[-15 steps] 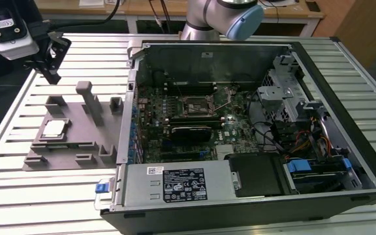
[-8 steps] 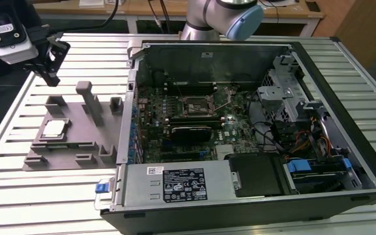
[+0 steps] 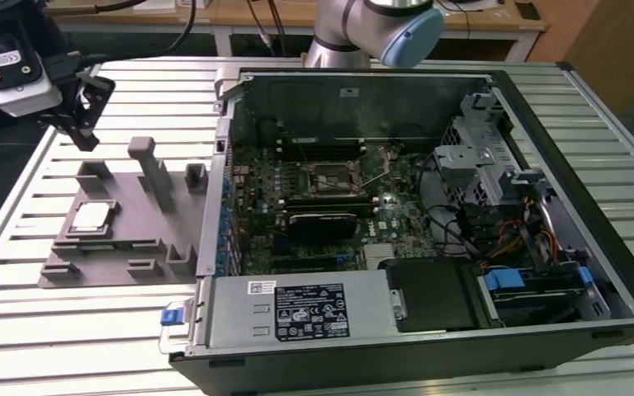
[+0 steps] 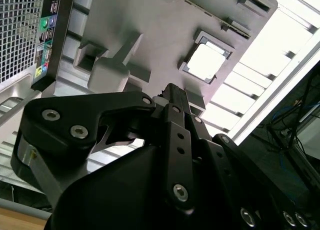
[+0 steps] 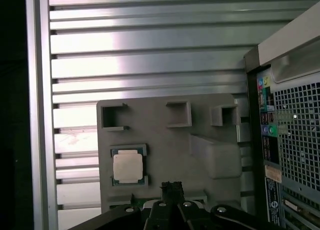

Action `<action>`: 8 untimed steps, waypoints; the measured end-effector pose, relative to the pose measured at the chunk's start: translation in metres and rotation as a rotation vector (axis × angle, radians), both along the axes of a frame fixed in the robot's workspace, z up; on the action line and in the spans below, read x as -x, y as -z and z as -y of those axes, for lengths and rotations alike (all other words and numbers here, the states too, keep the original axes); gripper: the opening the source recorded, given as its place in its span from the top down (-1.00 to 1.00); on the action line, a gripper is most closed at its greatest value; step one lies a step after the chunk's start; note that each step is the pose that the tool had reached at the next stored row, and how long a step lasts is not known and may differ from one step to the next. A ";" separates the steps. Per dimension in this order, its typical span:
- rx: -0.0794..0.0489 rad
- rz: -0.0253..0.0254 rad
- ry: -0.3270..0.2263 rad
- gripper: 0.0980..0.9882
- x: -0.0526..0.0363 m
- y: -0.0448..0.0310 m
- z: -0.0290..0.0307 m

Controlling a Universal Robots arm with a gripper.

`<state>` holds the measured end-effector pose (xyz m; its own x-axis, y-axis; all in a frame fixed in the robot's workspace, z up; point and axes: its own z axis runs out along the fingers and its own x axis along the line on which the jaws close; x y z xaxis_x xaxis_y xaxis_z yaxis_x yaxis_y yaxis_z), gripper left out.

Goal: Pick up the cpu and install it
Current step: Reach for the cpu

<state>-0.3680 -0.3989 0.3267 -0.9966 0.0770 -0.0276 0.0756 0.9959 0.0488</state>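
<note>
Nearest item: black linked-finger gripper (image 4: 172, 92) (image 5: 172, 186), hanging close to the lens in both wrist views, fingers drawn narrow and tip to tip, carrying nothing. In the exterior view, hovering (image 3: 83, 136) over the far left part of the fixture, clear of everything below.

Small flat square cpu with pale silver-white metal top (image 3: 92, 216) (image 4: 206, 61) (image 5: 127, 167): lying flat in a framed square recess of the flat grey plastic fixture (image 3: 130, 235) (image 5: 165, 135), untouched, nearer than the gripper and apart from it.

Open black computer case (image 3: 537, 91): lying on its side on the slatted aluminium table (image 3: 63, 330), at the exterior view's right of the fixture. Square motherboard socket (image 3: 332, 175) showing in the middle of the board.

Handling note, by judgement: approaching stage. Likely calling for centring squarely over the chip, spreading the fingers wider than its sides, descending straight, gripping opposite edges rather than the top, and keeping the chip level, clear of the upright grey blocks (image 3: 146, 157).
</note>
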 end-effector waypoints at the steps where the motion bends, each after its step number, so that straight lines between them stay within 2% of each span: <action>1: 0.000 -0.0001 0.000 0.98 0.0008 0.0011 0.0000; 8: 0.000 -0.0001 0.000 0.98 0.0061 0.0102 0.0000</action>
